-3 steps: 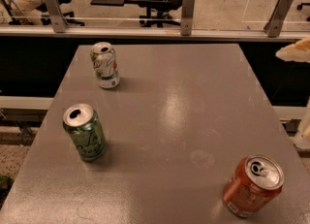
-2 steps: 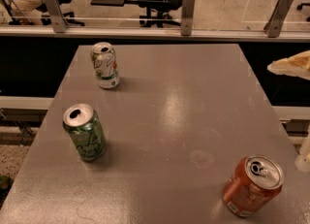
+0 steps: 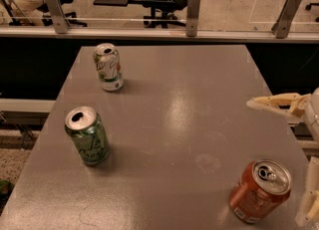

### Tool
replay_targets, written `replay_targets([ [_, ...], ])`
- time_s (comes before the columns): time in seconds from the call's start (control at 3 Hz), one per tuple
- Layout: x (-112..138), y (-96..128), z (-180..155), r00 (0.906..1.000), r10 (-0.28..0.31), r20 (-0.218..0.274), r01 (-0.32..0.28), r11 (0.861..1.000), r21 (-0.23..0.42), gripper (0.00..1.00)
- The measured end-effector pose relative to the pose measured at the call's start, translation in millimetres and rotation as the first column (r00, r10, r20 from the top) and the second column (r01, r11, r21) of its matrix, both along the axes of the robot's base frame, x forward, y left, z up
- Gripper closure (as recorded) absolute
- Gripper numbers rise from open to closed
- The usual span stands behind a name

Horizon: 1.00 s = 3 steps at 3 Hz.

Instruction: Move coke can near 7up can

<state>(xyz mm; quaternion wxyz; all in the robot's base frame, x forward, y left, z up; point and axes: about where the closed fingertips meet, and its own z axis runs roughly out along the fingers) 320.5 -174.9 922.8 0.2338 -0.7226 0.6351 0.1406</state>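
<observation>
Coke can (image 3: pixel 260 191) stands ungrasped, near-right on worktop (image 3: pixel 199 104) | tool (image 3: pixel 289 160) spread, at right edge just above it | step: approach | next: descend around can, pinch, carry toward far-left 7up can (image 3: pixel 108 67)

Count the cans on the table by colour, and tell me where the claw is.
Red-orange can: 1
Green can: 1
White can: 1
Total: 3 cans
Claw: open, at the right edge of the table.
</observation>
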Motion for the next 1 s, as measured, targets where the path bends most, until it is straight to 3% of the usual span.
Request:
replay_targets([
  [0.33, -11.5, 5.7, -9.2, 0.9986, 0.052, -0.006, -0.052, 0.999, 0.007, 0.00],
  [1.0, -25.1, 9.8, -25.4, 0.9947, 0.097, -0.032, -0.097, 0.995, 0.023, 0.41],
])
